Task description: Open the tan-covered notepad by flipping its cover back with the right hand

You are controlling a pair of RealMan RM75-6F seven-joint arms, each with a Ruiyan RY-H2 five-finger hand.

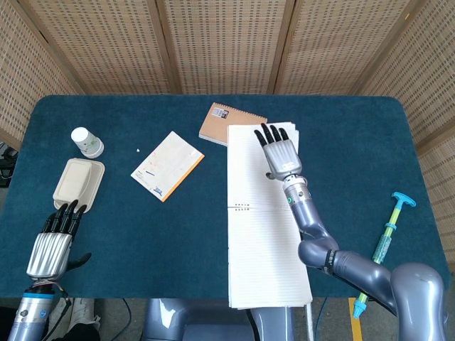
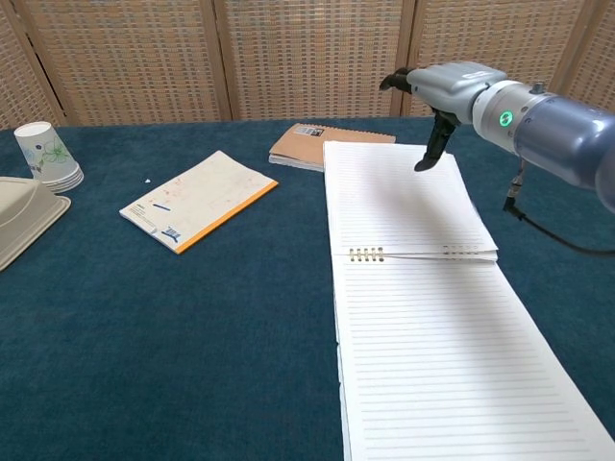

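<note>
The notepad (image 1: 266, 241) (image 2: 423, 317) lies open and flat right of the table's middle, white lined pages up. Its spiral binding (image 1: 242, 207) (image 2: 367, 254) runs across the middle. The flipped-back part (image 1: 245, 167) (image 2: 384, 202) rests on the cloth at the far side, and the tan cover is hidden beneath it. My right hand (image 1: 279, 150) (image 2: 444, 94) is above that far part with fingers spread, holding nothing; the chest view shows it raised off the page. My left hand (image 1: 51, 245) hangs at the near left corner, fingers straight and empty.
A small brown spiral notebook (image 1: 226, 121) (image 2: 309, 146) lies partly under the far left corner of the flipped pages. An orange-edged pad (image 1: 168, 165) (image 2: 197, 200), a paper cup (image 1: 87, 142) (image 2: 46, 154) and a beige container (image 1: 78, 182) (image 2: 24, 216) sit left. A green-blue syringe (image 1: 387, 238) lies right.
</note>
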